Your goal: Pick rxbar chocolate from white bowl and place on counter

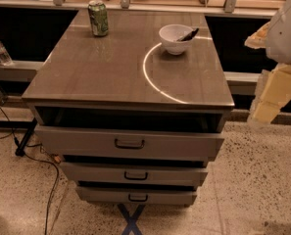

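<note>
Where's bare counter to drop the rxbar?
Front half of the counter, from green can and white bowl forward to the front edge, is bare; so is the back strip between them. Crowded only at the bowl, holding the rxbar chocolate. The gripper hangs beyond the right edge.

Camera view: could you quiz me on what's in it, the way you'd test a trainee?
1. True or false: the rxbar chocolate lies flat on the counter.
2. The green can stands on the counter's: A) far left, B) near right, C) middle.
3. Where is the tool relative to the counter?

Key
1. False: the rxbar chocolate sits in the white bowl, one end poking over the rim.
2. A.
3. Off the counter's right side, apart from the bowl.
</note>
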Controlling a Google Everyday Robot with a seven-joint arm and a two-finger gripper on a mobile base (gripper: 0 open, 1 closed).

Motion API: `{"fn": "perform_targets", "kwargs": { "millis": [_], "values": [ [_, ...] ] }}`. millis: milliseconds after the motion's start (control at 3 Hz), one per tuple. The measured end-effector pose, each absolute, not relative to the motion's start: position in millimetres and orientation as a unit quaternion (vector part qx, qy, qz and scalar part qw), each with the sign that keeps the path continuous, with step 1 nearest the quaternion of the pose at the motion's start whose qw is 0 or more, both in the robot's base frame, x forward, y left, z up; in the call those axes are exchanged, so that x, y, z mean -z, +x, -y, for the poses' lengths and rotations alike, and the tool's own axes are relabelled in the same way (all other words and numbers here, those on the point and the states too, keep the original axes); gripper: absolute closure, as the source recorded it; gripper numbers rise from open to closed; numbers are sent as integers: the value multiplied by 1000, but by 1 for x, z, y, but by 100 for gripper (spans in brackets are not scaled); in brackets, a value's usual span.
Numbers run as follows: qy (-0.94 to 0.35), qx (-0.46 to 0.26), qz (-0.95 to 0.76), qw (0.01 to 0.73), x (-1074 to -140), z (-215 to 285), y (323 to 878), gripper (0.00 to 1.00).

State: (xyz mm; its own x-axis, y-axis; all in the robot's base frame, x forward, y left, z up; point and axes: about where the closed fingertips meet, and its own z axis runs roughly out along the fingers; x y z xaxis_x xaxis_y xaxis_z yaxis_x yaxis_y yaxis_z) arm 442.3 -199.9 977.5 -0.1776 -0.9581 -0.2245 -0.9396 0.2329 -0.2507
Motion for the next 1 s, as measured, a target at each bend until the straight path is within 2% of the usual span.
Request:
{"fn": "perform_targets", "kwargs": {
  "millis": [333,667,1000],
  "values": [
    [-618,24,-765,177,-978,196,447,0],
    [-614,7,-756,228,-982,168,487,0],
    [-605,3,-743,285,-979,122,570,0]
  ]
}}
